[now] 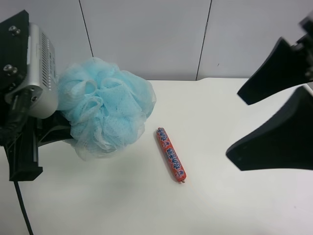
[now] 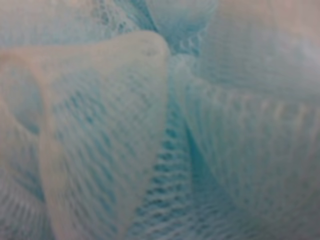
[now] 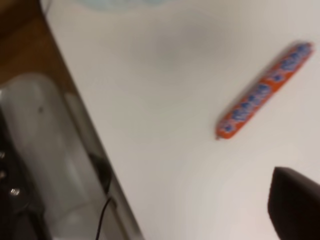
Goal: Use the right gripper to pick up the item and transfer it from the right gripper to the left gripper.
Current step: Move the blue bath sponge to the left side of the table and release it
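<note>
Item (image 1: 105, 107): fluffy ball of light blue mesh, gathered in loose ruffles, paler and almost white along the folds; biggest thing in sight.
Item's place: at the exterior high view's left, pressed against the front of the left gripper (image 1: 55, 133), over the surface (image 1: 220, 205) near its back edge; fills the whole left wrist view with blurred netting.
Left gripper: grips the item; fingertips buried in the mesh and out of sight; silver ribbed housing (image 1: 41, 68) above and behind it.
Right gripper (image 1: 235, 125): at the exterior high view's right, well apart from the item; two black fingers spread wide with nothing between them; one finger (image 3: 295, 205) at the edge of the right wrist view.
Sausage stick (image 1: 170, 154): red-orange wrapper with blue print, flat on the surface, between the item and the right gripper, just beside the item's lower edge without touching it, slanted.
In the way: only the sausage stick on the surface between the two grippers.
Behind: pale panelled wall (image 1: 146, 34) with dark seams.
Cable (image 1: 22, 210): black, hanging below the left gripper's arm.
</note>
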